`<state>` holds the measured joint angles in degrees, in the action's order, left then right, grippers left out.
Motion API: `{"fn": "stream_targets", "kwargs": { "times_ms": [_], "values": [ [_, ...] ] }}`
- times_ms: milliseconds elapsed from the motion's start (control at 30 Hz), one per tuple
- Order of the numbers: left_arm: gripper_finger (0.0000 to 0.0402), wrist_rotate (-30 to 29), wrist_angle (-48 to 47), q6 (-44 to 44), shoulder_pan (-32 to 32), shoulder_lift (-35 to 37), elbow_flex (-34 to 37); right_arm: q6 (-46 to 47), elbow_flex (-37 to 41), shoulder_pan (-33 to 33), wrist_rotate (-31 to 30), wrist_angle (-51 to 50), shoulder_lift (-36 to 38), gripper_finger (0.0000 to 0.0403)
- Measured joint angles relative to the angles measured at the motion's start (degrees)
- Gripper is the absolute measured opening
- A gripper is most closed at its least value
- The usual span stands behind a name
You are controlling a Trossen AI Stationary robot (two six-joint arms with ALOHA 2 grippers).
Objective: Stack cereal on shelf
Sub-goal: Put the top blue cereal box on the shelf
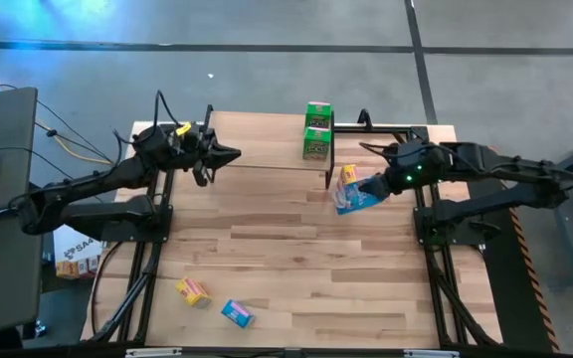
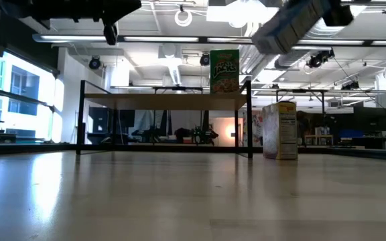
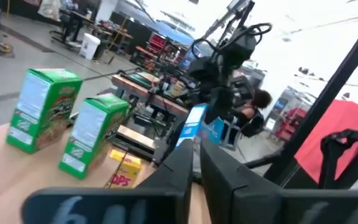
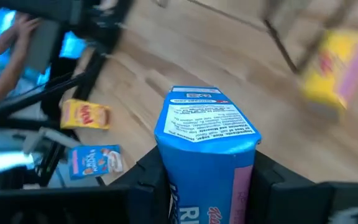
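My right gripper [image 1: 370, 189] is shut on a blue cereal box [image 1: 356, 197] and hangs in the air just right of the shelf [image 1: 267, 139]. A yellow box [image 1: 347, 175] stands on the table beside the shelf's right legs. Two green boxes [image 1: 317, 114] [image 1: 316, 145] stand upright on the shelf's right end. My left gripper [image 1: 229, 154] hovers over the shelf's left part, shut and empty. Another yellow box [image 1: 193, 290] and another blue box [image 1: 237, 313] lie flat near the table's near edge. My right gripper pinches the blue box between its two fingers [image 4: 146, 179], one on each long side [image 4: 169, 180]. It comes from the table's right, and the box's end flap [image 4: 205, 115] juts out past the fingertips. The box is lifted clear and tilted [image 2: 283, 27].
The shelf top left of the green boxes is bare wood under my left gripper. The tabletop [image 1: 296, 249] between the shelf and the two lying boxes is open. Black frame rails [image 1: 152, 259] [image 1: 446, 268] run along both table sides. A person sits beyond the table [image 3: 253, 109].
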<state>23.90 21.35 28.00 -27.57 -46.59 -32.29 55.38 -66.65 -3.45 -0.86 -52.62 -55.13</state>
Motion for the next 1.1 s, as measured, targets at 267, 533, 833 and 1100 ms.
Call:
{"fn": "stream_targets", "kwargs": {
  "times_ms": [267, 533, 833, 1100],
  "values": [
    [0.0124, -15.5, 3.8, 4.1, 14.9, -2.4, -1.3, -16.5, -8.0, 2.2, 1.9, 1.1, -7.6, 0.0110],
    [0.0224, -22.1, 0.0, -1.1, 27.5, -15.2, -13.8, -26.2, -11.4, 3.4, 6.4, 3.7, -13.1, 0.0110],
    [0.0247, -14.5, -12.8, -5.7, 29.2, -31.4, -28.2, -31.9, -11.4, 5.9, 11.3, 9.0, -18.2, 0.0110],
    [0.0248, -10.7, -13.2, -6.6, 29.1, -38.5, -30.9, -32.3, -11.3, 8.0, 11.4, 12.7, -21.8, 0.0110]
  ]
}}
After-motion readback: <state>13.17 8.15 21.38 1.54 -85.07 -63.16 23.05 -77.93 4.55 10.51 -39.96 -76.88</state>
